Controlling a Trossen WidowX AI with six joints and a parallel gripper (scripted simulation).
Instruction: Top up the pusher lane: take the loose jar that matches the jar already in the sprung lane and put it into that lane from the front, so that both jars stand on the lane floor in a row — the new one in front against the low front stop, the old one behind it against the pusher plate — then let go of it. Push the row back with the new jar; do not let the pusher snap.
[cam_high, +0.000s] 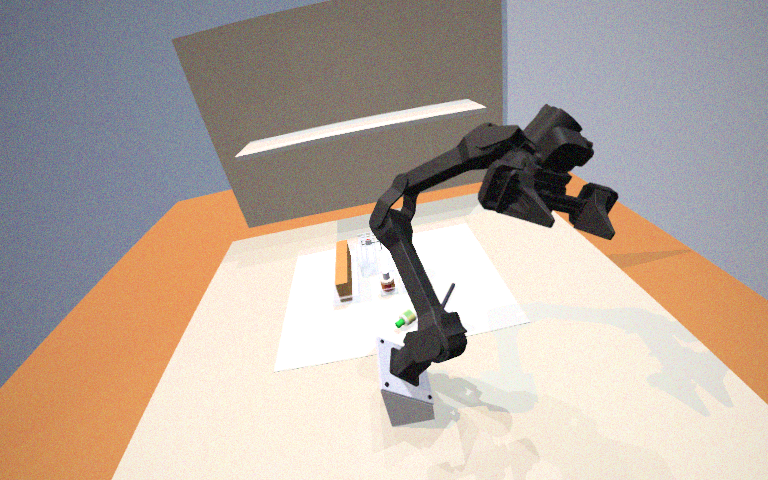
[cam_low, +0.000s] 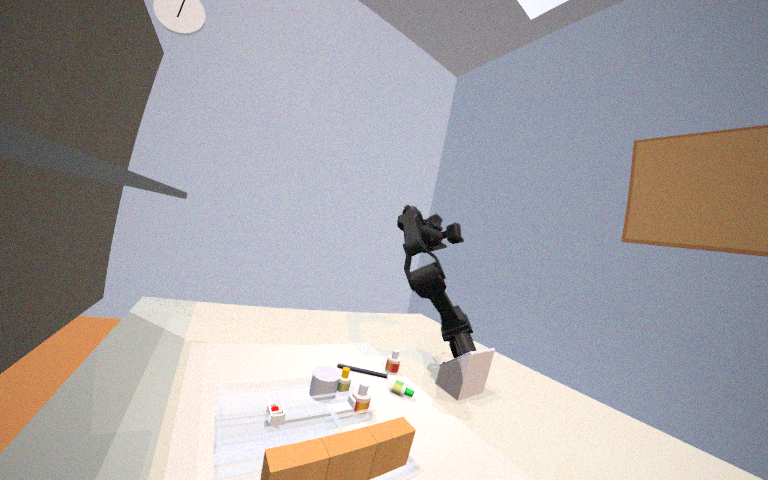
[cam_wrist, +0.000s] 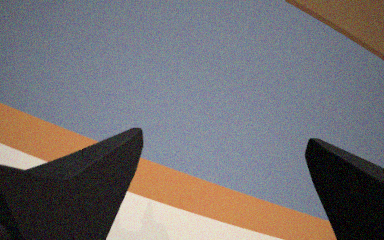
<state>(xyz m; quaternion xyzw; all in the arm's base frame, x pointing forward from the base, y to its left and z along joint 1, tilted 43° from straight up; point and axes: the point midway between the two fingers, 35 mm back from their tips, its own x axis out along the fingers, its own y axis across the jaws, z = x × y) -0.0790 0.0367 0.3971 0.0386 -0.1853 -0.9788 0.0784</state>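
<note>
My gripper is open and empty, raised high to the side, far from the jars. A jar with a pale cap and red-orange label stands at the front end of the clear lane; a pale block, seemingly the pusher plate, is close behind it. A loose upright jar with pale cap and red label looks similar; the arm hides it in the top view. A yellow-capped jar stands beside the grey cylinder. A green-capped jar lies on its side.
Orange-brown boxes fill a neighbouring lane. A grey cylinder stands on the other side of the jar lane. A dark rod lies near the loose jars. A small red-marked pale piece sits farther back in the rack.
</note>
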